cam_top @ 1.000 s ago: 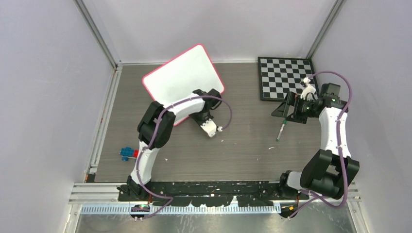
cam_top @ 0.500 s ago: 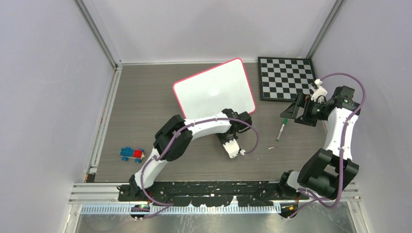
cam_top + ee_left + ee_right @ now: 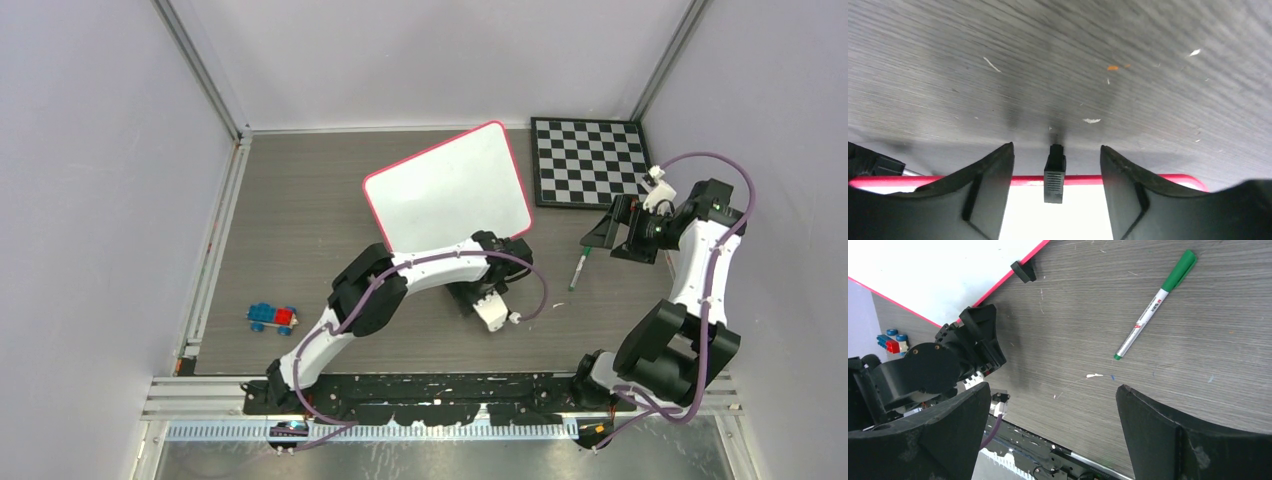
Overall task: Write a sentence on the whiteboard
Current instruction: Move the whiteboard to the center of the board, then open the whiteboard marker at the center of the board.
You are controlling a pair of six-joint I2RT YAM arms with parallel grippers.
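While flat on the table (image 3: pixel 300 220), whiteboard (image 3: pixel 1058 222) rim inside parted left gripper (image 3: pixel 1055 150)

Grey wood table (image 3: pixel 300 200): whiteboard (image 3: pixel 450 185) mid-back, checkerboard (image 3: pixel 585 160) back R, green marker (image 3: pixel 578 270) R, toy blocks (image 3: pixel 272 318) front L.

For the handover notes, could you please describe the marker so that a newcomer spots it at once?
Start at the checkered board in the far right corner. Just nearer the arms lies the marker: a slim white pen with a green cap.
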